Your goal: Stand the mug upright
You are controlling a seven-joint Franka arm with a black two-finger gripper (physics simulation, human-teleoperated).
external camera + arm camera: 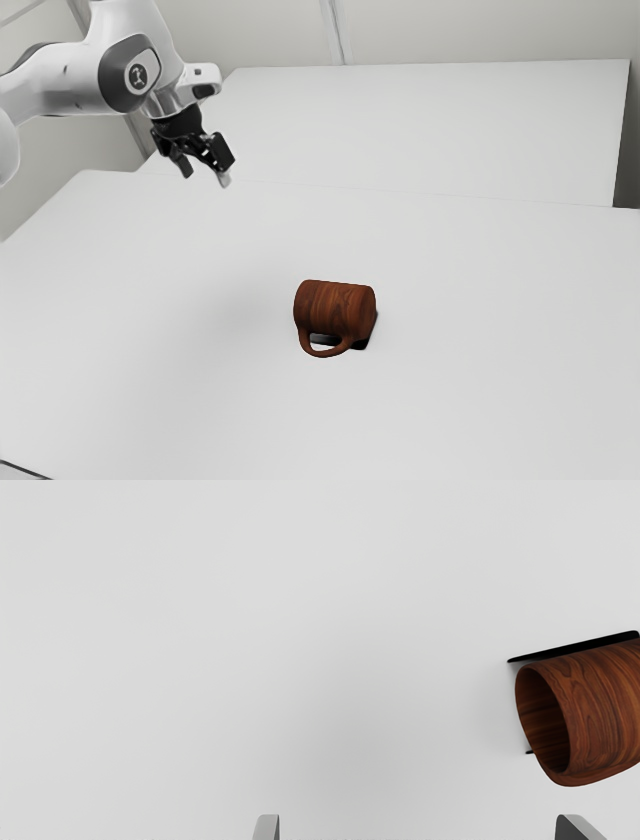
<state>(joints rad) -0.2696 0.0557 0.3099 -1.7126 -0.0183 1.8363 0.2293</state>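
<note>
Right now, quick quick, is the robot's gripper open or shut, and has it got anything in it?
Gripper: open, its jaws wide apart, holding nothing; the brown mug lies on its side, away from it.

Bright, diffuse light, soft shadow (357, 750), source unclear

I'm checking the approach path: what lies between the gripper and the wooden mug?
In the exterior view, bare white tabletop lies between the gripper and the wooden mug.

The white Franka arm (60, 82) ends in a wrist (184, 90); below that wrist the black hand (206, 175) points downward, fingers (267, 828) spread wide.
</note>
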